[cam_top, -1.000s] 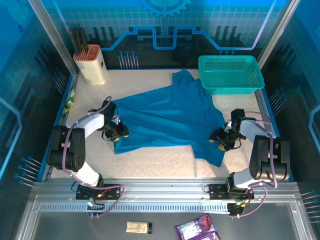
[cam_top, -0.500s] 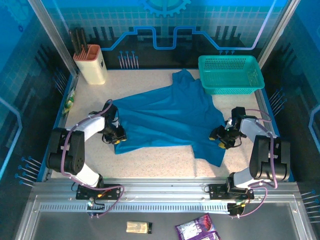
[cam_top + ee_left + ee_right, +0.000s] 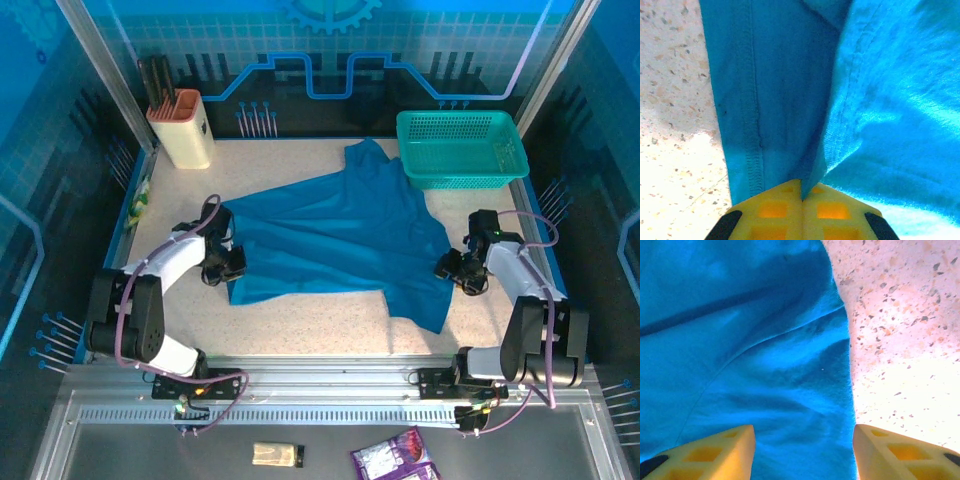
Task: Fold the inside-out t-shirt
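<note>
Left gripper (image 3: 801, 199) has just pinched shut on the left edge of the shirt (image 3: 340, 235), which lies rumpled across the table (image 3: 300, 322); right gripper (image 3: 803, 442), still half open astride the opposite edge, must grip before folding starts.

My left arm bends out from its base at the near left, forearm angled inward and held low. My left claw (image 3: 231, 266) is pressed closed, its yellow fingers (image 3: 772, 210) meeting with a fold of the t-shirt (image 3: 340, 230) pinched between them. My right arm mirrors it on the right. My right claw (image 3: 452, 268) points inward, low, fingers standing apart at the cloth's edge, gripping nothing.
</note>
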Motion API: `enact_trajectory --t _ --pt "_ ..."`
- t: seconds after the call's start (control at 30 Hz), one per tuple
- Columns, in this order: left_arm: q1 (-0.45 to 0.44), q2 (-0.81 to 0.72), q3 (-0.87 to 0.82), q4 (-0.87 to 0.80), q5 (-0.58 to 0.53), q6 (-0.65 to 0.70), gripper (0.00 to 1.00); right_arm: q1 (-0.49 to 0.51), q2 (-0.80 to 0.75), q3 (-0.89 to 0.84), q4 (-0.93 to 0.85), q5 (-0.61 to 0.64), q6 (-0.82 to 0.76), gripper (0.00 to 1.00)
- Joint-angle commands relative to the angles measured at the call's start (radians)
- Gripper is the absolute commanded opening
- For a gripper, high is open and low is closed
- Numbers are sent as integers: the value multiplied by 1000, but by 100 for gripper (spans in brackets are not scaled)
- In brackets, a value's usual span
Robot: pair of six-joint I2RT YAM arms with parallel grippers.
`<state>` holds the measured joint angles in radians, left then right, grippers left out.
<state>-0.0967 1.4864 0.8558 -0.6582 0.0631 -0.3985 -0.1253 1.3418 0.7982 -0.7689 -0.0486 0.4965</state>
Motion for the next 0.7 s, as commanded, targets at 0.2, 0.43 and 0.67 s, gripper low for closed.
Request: enact_trajectory --t 0.2,0.43,0.67 --pt "-6 -31 41 -32 -27 -33 0 13 21 -110 51 42 99 52" --pt "-6 -32 40 -38 -21 -33 0 13 33 -173 112 -12 155 48" --pt "-5 -63 59 -56 -28 -37 0 13 9 -170 139 -68 165 7"
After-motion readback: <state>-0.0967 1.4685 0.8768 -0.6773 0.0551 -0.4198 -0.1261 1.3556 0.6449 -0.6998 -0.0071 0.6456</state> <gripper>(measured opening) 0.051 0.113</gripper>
